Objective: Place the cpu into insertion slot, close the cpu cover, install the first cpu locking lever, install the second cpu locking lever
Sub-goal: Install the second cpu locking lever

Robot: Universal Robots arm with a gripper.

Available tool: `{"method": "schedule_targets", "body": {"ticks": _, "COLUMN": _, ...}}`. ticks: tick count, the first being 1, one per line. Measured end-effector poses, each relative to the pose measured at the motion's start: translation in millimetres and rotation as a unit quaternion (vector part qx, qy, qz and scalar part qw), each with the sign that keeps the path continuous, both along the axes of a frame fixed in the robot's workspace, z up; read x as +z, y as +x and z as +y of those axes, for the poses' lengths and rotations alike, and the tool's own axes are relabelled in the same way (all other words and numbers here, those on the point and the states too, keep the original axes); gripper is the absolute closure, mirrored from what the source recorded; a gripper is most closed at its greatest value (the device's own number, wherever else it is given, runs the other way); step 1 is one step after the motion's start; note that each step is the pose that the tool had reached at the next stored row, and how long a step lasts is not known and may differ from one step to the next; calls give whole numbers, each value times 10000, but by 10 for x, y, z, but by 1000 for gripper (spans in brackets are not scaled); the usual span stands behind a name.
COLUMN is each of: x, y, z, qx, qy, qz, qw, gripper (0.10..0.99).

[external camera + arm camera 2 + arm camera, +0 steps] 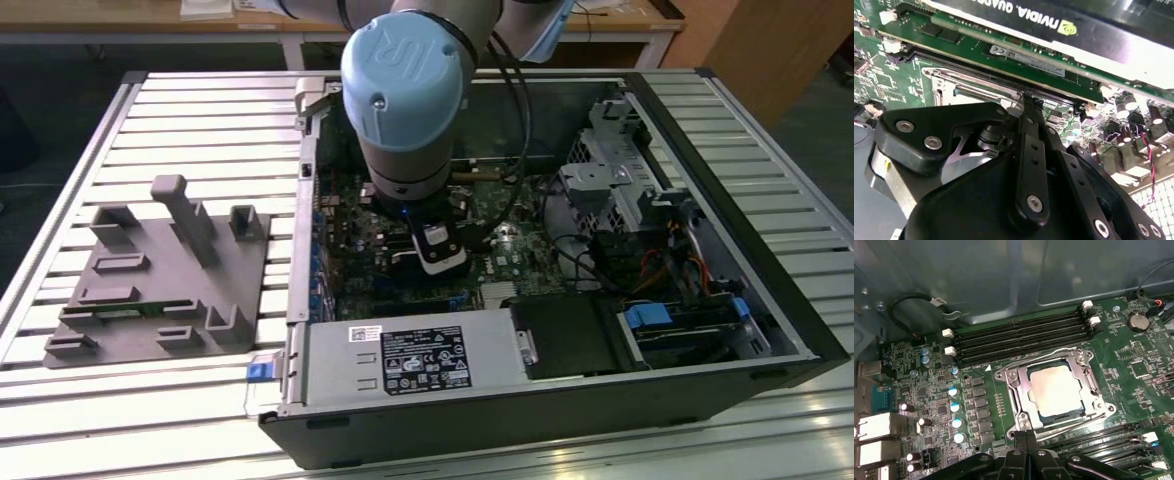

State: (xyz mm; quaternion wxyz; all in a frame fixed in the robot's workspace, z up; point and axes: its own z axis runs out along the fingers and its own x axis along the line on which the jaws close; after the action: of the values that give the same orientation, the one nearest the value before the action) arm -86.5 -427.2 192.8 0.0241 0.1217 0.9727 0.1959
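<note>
While clenched just beside the insertion slot (1054, 390), gripper (1026, 436) poised over seated cpu (1055, 388), cpu cover (1019, 395) lowered.

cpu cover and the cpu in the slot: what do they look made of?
The cpu cover: likely bare stamped metal, silver, with bright glints along its edges. The cpu: top looks like pale metal, with a bright, washed-out glare.

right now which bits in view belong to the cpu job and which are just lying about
Belongs to the job:
- pale silver square cpu, seated in the socket
- silver metal cpu cover frame, down around it
- black gripper, fingers together beside the socket

Just lying about:
- grey moulded fixture tray
- labelled silver power supply box
- black memory slots
</note>
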Motion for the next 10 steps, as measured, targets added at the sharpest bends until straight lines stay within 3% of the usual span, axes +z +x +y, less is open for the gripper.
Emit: {"method": "schedule_targets", "body": {"ticks": 10, "x": -28, "y": -26, "z": 48, "qx": 0, "qy": 7, "qz": 0, "qw": 10000, "gripper": 980}}
